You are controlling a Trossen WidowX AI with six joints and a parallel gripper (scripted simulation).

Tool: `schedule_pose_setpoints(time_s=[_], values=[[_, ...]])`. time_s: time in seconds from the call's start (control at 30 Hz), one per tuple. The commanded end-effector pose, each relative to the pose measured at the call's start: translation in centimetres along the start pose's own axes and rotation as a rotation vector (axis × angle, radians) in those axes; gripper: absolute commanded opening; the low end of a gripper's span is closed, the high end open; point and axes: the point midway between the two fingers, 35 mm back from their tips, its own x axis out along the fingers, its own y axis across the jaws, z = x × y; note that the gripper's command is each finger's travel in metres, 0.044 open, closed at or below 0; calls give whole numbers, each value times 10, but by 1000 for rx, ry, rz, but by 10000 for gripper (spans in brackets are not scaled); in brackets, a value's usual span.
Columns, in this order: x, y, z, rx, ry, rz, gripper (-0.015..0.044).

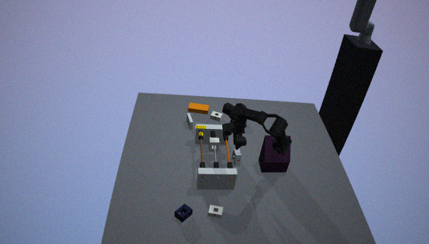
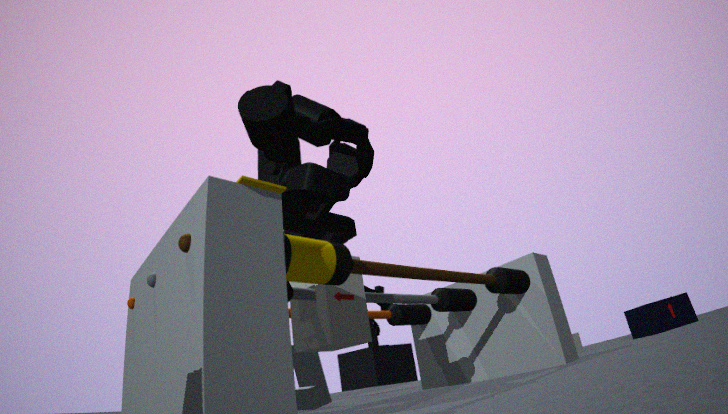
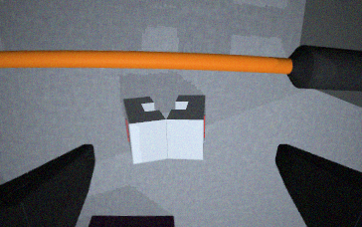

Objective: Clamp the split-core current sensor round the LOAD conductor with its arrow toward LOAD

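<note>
The open split-core sensor (image 1: 237,155) (image 3: 149,141) stands on the table beside the orange conductor (image 1: 227,152) (image 3: 124,60). It is pale, its two halves spread in a V, with a red mark on each outer side; the arrow's direction cannot be read. My gripper (image 1: 233,139) (image 3: 188,153) is wide open and empty above it, one finger to each side in the wrist view. The LOAD label (image 1: 201,127) (image 2: 261,184) sits on the far block, at the brown conductor (image 1: 201,151) (image 2: 419,271) with the yellow sleeve. The exterior view hides my fingertips.
A closed white sensor (image 1: 214,140) (image 2: 346,317) hangs round the middle grey conductor (image 2: 402,298). The near end block (image 1: 217,179) carries the conductors too. An orange block (image 1: 198,108), white sensors (image 1: 213,114) (image 1: 211,210) and a dark blue one (image 1: 178,213) (image 2: 652,320) lie around.
</note>
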Motion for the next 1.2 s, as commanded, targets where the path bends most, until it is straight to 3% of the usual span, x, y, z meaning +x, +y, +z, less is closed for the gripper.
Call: schedule_pose_setpoints(time_s=[0.0, 1.17], values=[[4, 13, -18, -62, 34, 13, 440], [56, 13, -19, -62, 34, 14, 440]])
